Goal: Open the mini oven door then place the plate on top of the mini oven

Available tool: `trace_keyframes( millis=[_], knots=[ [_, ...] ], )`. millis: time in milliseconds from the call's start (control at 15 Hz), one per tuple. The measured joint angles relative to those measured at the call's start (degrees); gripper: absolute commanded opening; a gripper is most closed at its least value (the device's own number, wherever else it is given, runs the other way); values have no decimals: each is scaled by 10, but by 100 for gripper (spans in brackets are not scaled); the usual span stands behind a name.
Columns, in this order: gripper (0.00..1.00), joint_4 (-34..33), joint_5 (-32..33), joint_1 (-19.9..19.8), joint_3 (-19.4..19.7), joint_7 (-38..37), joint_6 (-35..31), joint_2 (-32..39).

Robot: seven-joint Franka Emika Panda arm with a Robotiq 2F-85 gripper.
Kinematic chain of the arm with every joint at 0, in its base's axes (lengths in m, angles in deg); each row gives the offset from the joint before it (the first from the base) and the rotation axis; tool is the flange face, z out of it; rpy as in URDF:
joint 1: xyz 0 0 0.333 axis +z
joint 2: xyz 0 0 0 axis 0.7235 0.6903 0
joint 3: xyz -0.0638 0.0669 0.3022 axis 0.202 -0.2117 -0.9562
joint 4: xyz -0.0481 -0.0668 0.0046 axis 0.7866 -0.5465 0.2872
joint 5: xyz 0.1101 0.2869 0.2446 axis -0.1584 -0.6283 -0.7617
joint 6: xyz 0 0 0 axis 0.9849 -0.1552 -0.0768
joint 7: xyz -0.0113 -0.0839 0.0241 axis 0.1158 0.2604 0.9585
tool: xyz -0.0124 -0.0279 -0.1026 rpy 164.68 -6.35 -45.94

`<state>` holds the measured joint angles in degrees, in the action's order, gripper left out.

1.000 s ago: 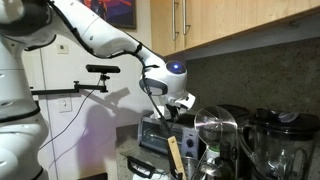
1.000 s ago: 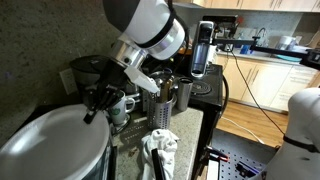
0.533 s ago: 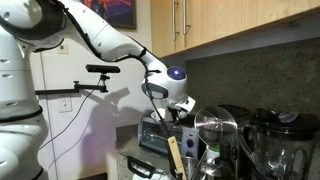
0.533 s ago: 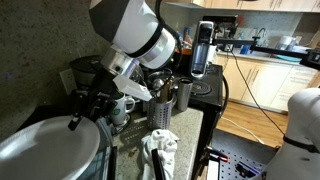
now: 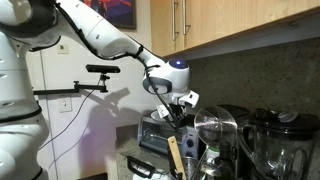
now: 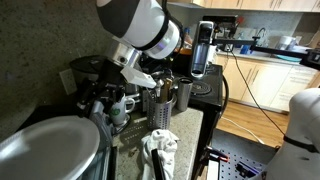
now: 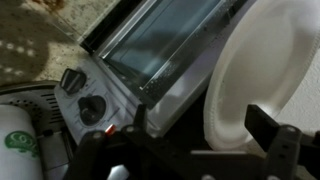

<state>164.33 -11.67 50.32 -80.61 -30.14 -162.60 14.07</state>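
Mini oven (image 5: 153, 131): a small boxy black countertop toaster oven with a silvery front frame, standing left of the clear blender jars (image 5: 216, 132) in an exterior view. In the wrist view its dark glass door (image 7: 165, 45), silvery along the edge, runs across the far side. The black control knobs (image 7: 92, 108) sit at its left. Whether the door hangs open cannot be told from these angles.

The round white plate (image 7: 258, 70) lies right of the door and appears to rest flat on the oven's top. In an exterior view it fills the near left corner (image 6: 45, 155), and what supports it is hidden.

The black two-finger gripper (image 7: 182, 148) hovers close over the plate's near rim, jaws spread wide and grasping nothing.

The step in hand is judged to be clearing away from the set-down plate. A straight upward lift with the fingers spread should stop either pad catching the rim. A sideways sweep risks the blender jars to the right. The plate seems close to the oven's front edge, so a nudge could slide it off.
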Motion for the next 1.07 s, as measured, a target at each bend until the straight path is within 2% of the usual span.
trace_keyframes(
  millis=[267, 467, 733, 1067],
  knots=[
    [100, 1, 145, -4, 0, -52, 31, -22],
    [100, 6, 214, -5, 1, -58, 52, -54],
    [100, 22, 265, -5, 12, -55, 96, -112],
    [100, 33, 294, -5, 37, -46, 155, -167]
  ],
)
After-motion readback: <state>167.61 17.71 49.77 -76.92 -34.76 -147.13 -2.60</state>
